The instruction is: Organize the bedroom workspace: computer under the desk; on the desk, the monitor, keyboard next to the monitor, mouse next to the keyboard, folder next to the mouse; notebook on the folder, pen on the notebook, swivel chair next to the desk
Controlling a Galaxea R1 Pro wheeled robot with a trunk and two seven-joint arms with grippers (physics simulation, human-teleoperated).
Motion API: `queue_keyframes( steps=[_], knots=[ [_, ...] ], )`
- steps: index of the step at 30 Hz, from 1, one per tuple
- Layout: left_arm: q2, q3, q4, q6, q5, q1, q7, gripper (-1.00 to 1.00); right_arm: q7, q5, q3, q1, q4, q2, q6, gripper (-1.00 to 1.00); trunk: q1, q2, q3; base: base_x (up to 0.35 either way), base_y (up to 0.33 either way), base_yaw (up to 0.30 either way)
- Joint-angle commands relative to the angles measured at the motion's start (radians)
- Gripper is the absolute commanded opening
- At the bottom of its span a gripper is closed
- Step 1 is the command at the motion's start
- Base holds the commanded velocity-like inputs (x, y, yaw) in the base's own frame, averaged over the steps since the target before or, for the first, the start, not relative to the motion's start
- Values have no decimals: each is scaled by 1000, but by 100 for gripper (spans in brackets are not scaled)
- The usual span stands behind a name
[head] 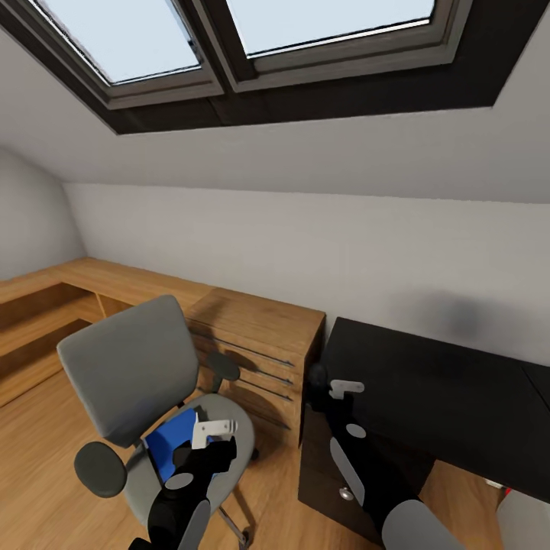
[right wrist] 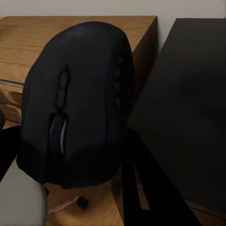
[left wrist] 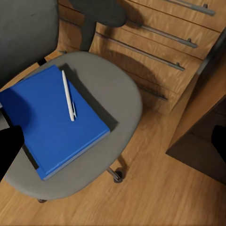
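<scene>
While the right gripper (head: pixel 319 380) is clenched on one mouse (right wrist: pixel 77 101) — dark, with a row of side buttons — it hangs at the near left corner of the bench (head: pixel 451 397), whose glossy black top is bare where it shows. One swivel chair (head: pixel 130 367) stands left of the bench, in front of a wooden drawer unit (head: pixel 256 344) with four bar handles. One folder (left wrist: pixel 49 122), bright blue, lies flat on the grey seat; a dark edge shows beneath it along two sides. One pen (left wrist: pixel 68 95), thin and white, lies on the folder's cover. The left gripper (head: pixel 214 429) hovers over the seat just above the folder — whether released or clenched cannot be told. Two skylight panes (head: pixel 229 30) show overhead.
</scene>
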Motion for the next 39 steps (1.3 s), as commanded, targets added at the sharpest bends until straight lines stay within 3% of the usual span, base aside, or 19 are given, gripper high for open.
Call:
queue_keyframes(
  steps=[1, 8, 12, 19, 30, 39],
  knots=[
    [0, -1, -1, 2, 10, -1, 10, 100, -7, -14, 5, -1, 0, -1, -4, -100, 4, -8, -5, 0, 0, 0],
    [0, -1, 5, 2, 13, -1, 10, 100, -8, -13, 4, -1, 0, -2, -5, -100, 4, -8, -5, 0, 0, 0],
    [1, 1, 53, 3, 13, -1, 9, 100, -9, -13, 4, -1, 0, -2, -6, -100, 4, -8, -5, 25, 0, 0],
    [0, 1, 74, 1, 11, -1, 11, 100, -9, -17, 0, -1, 4, -2, -2, -100, 4, -8, -5, 227, -10, 0],
    [0, -5, 77, 1, 10, -1, 11, 100, -9, -19, -63, -1, 14, -2, 3, -100, 4, -8, -5, 201, -117, 0],
    [0, -6, 75, 1, 10, -1, 11, 100, -9, -20, -102, -6, 111, -2, 3, -100, 4, -8, -5, 147, -114, 0]
  ],
)
